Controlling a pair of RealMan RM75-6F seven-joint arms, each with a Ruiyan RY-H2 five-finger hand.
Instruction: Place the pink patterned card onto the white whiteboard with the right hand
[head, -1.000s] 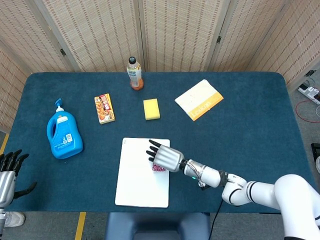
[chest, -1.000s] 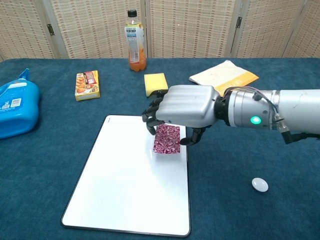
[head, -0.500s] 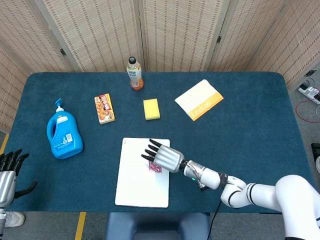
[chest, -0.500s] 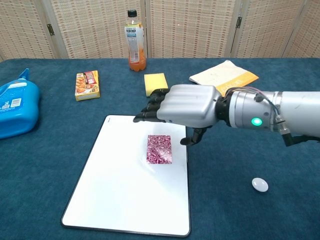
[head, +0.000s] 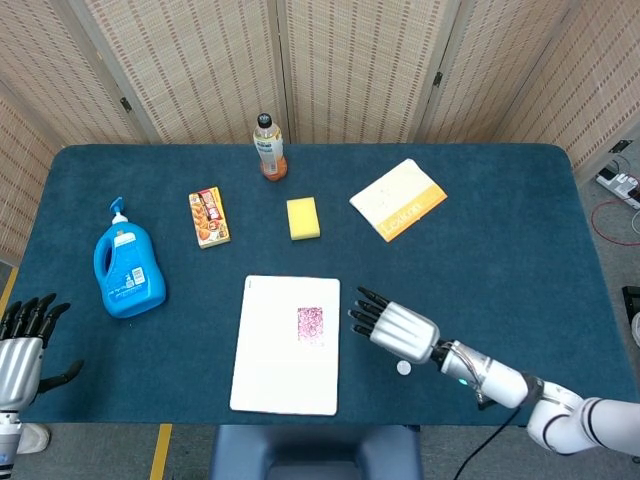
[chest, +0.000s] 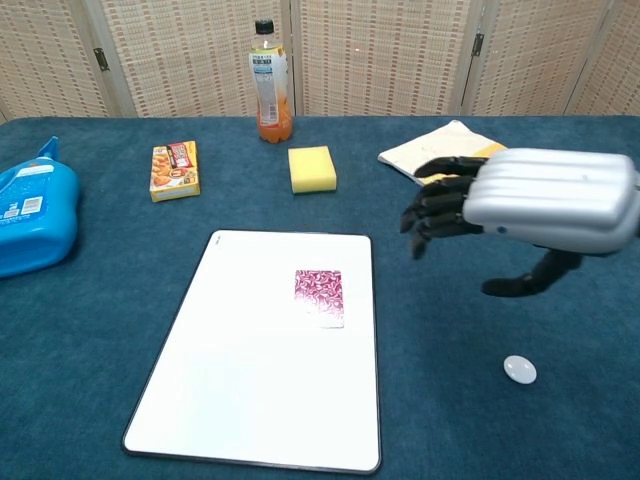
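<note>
- The pink patterned card lies flat on the white whiteboard, in its upper right part, with nothing touching it.
- The right hand hangs above the blue table, to the right of the whiteboard and apart from the card; its fingers are spread and it holds nothing.
- The left hand sits at the table's left edge, fingers apart, empty.
- A small white round object lies on the table below the right hand.

Woven folding screens behind; blue-covered table; grey floor.
</note>
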